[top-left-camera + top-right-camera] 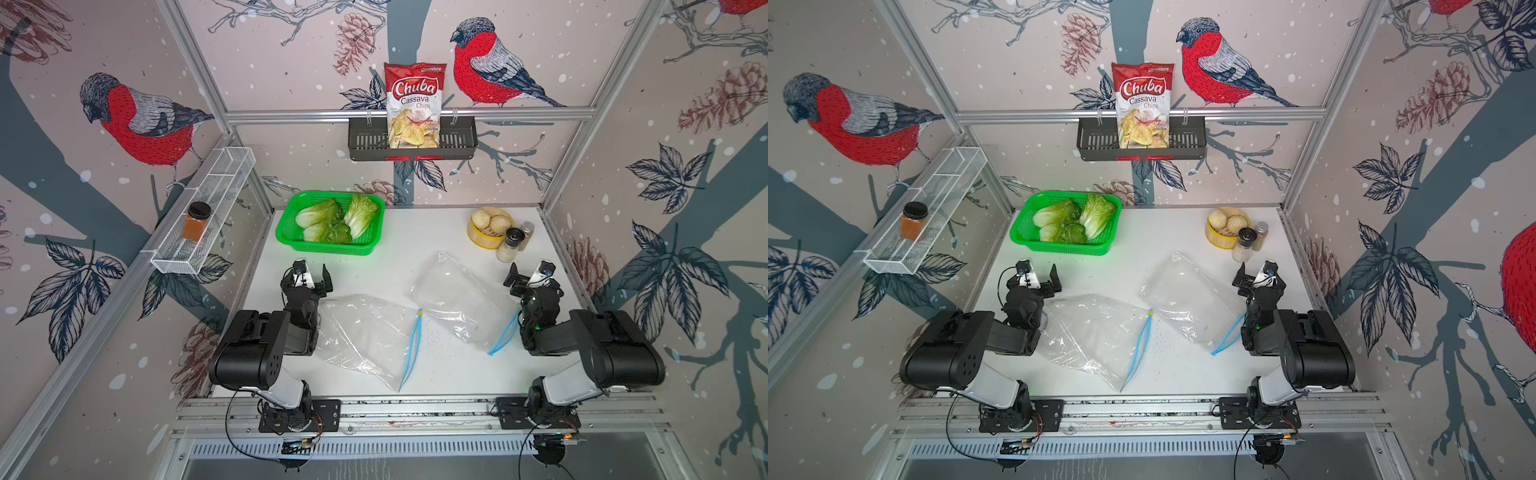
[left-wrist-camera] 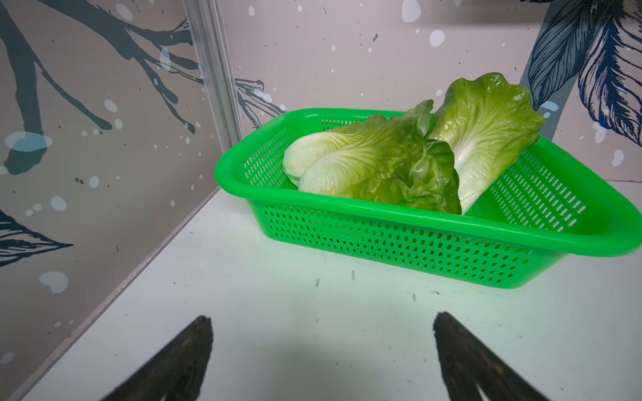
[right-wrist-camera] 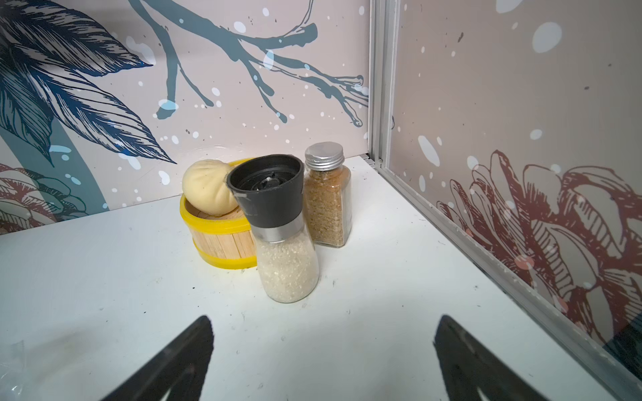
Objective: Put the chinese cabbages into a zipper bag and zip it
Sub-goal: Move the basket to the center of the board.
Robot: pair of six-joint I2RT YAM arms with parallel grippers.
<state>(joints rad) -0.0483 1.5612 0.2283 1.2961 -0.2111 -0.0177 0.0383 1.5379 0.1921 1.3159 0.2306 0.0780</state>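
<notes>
Three cabbages [image 2: 382, 159] fill the basket [image 2: 382, 239] at the table's [image 1: 407, 241] far edge. The left pincer [image 2: 321, 324] and right pincer [image 3: 323, 324] gape empty.

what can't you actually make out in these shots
- Right bag: one zip end, both top views, behind right arm.
- Steamer: right wrist view, grinder covers part.
- Chip bag small print: both top views, too small.
- Jar contents: both top views, too small.

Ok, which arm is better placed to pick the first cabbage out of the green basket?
Probably the left. The left gripper stands open just short of the green basket, facing the chinese cabbages; the right gripper faces the grinder.
</notes>
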